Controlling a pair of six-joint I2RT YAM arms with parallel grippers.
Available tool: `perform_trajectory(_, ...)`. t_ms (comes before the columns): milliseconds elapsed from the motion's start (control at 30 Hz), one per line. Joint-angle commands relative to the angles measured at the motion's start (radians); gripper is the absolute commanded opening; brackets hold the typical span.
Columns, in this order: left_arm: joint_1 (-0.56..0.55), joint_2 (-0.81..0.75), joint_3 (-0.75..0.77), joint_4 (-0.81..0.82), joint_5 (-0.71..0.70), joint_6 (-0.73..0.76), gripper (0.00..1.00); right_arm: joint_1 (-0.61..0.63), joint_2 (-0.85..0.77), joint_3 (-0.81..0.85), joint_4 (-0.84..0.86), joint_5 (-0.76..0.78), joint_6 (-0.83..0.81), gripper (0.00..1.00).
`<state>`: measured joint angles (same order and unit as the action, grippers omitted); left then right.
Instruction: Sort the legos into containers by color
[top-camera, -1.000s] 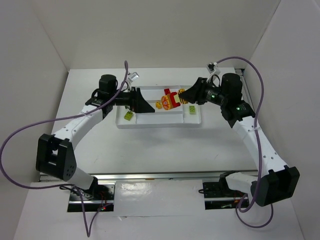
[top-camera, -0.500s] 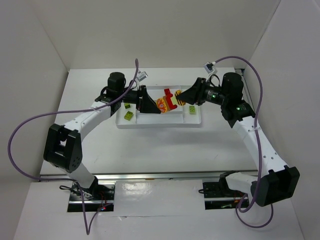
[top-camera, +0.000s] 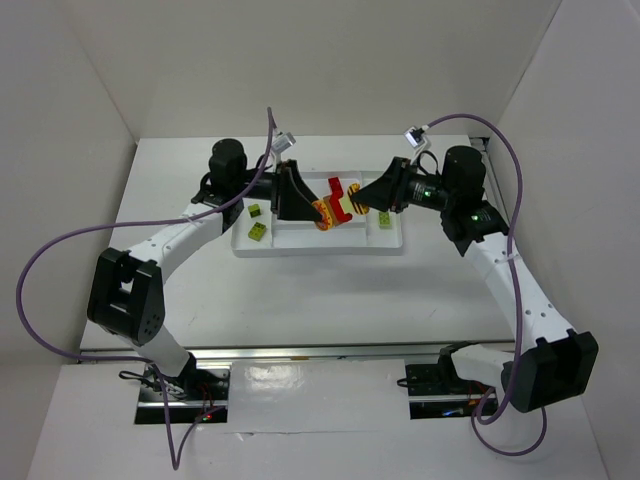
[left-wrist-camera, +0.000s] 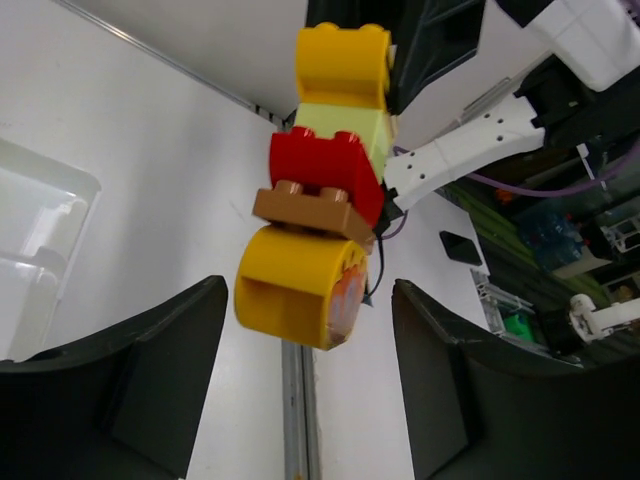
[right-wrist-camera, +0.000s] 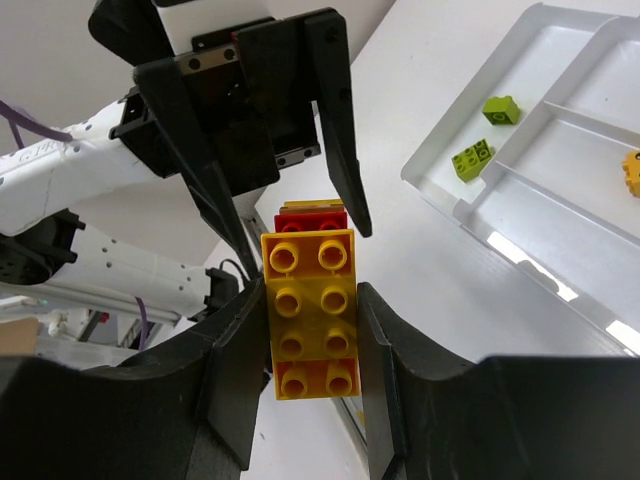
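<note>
A stacked block of legos (top-camera: 335, 207) hangs in the air above the white tray (top-camera: 300, 243), with my right gripper (top-camera: 356, 202) shut on its far end. In the right wrist view the jaws (right-wrist-camera: 308, 330) clamp a yellow eight-stud brick (right-wrist-camera: 308, 300), with a red brick (right-wrist-camera: 312, 218) behind it. My left gripper (top-camera: 316, 212) faces it from the left, open. In the left wrist view the round yellow end piece (left-wrist-camera: 295, 295) sits just between the fingertips (left-wrist-camera: 310, 380), gaps showing on both sides. Above it come a brown plate, a red brick (left-wrist-camera: 325, 175) and a yellow brick (left-wrist-camera: 343, 60).
Two lime green bricks (top-camera: 255, 211) (top-camera: 258, 231) lie in the tray's left compartment, and another (top-camera: 385, 218) lies at its right end. An orange piece (right-wrist-camera: 632, 170) shows in a middle compartment. White walls close in the table on three sides.
My left arm has swung right to the hanging block, and its jaws have narrowed round the yellow end. The right gripper has kept its hold, shifting slightly.
</note>
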<state>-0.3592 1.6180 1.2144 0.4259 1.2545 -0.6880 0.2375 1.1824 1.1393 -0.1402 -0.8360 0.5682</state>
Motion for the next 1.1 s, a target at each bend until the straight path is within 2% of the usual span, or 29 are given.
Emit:
perform_trajectory(0,-0.004,-0.026,0.01,0.183,0.074,-0.085,0.77,-0.004,-0.006,-0.009,0.048,-0.031,0.001,0.29)
perform_trajectory(133,-0.004,-0.035,-0.001,0.182,0.086,-0.088,0.68,-0.004,-0.006,-0.041,0.057,-0.018,-0.008,0.29)
perform_trajectory(200,-0.004,-0.049,-0.001,0.136,0.086,-0.059,0.68,0.005,-0.006,-0.041,0.067,-0.009,-0.008,0.29)
perform_trajectory(267,-0.004,-0.061,-0.001,0.075,0.086,0.002,0.72,0.025,-0.006,-0.041,0.067,0.001,-0.008,0.29)
perform_trajectory(400,-0.014,-0.082,-0.001,-0.062,0.081,0.073,0.72,0.036,0.003,-0.05,0.091,0.002,-0.008,0.29)
perform_trajectory(533,-0.014,-0.095,0.039,-0.243,0.06,0.217,0.7,0.045,0.014,-0.05,0.091,0.002,-0.008,0.29)
perform_trajectory(800,-0.004,-0.099,-0.009,-0.104,0.057,0.117,0.6,0.077,0.025,-0.041,0.08,0.021,-0.018,0.3)
perform_trajectory(833,-0.004,-0.099,-0.018,-0.104,0.068,0.117,0.57,0.077,0.034,-0.041,0.089,0.021,-0.018,0.3)
perform_trajectory(967,-0.004,-0.119,-0.018,-0.168,0.049,0.163,0.32,0.077,0.034,-0.041,0.076,0.032,-0.036,0.3)
perform_trajectory(1000,-0.004,-0.128,-0.007,-0.217,0.04,0.179,0.13,0.077,0.034,-0.041,0.076,0.044,-0.036,0.3)
perform_trajectory(1033,-0.004,-0.129,-0.007,-0.239,0.031,0.195,0.04,0.077,0.034,-0.041,0.076,0.055,-0.036,0.3)
perform_trajectory(1067,-0.004,-0.129,0.002,-0.254,0.022,0.217,0.0,0.077,0.034,-0.041,0.076,0.055,-0.036,0.3)
